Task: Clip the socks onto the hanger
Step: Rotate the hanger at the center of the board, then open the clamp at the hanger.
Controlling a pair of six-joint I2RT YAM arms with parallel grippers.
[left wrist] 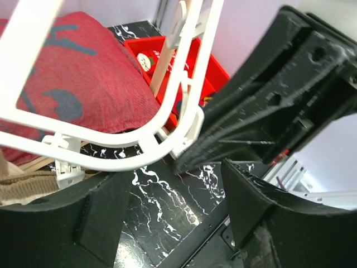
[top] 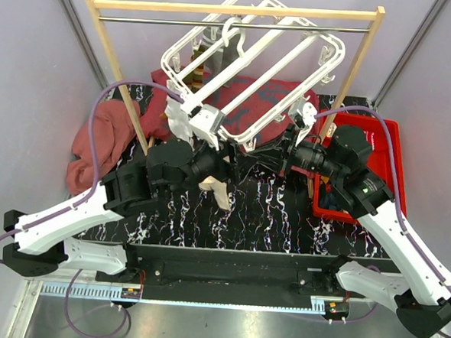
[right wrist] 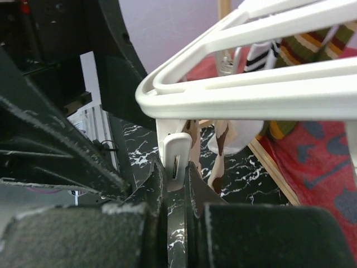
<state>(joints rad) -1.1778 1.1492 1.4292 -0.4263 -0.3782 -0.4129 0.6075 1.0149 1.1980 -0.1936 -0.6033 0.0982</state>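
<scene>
The beige-and-brown fabric sock hangs with its long axis near upright, just under the near corner of the large white plastic rectangular hanger, clear of the black white-veined marbled surface. What holds its top end is hidden. In the right wrist view it lies just behind a small white plastic clip that dangles from that same corner, close to it, though I cannot tell whether the two touch. So, from the right tool, the sock lies straight beyond the clip. That tool is drawn narrow, with the clip's lower end between its pads, seemingly pinching it. The left tool comes at the corner from the other side. Its jaws stand wide, with bare surface showing between them, and beige knit lies against the outer edge of one finger, so whether it has any hold on the sock I cannot tell. From overhead the sock hangs right under the left tool, well nearer that arm than the right. By my judgement, the coming move depends on bringing the sock's upper end sideways into the clip's mouth. Farther along the hanger, other striped socks already hang. The hanger itself hangs tilted from a light wooden rail frame.
</scene>
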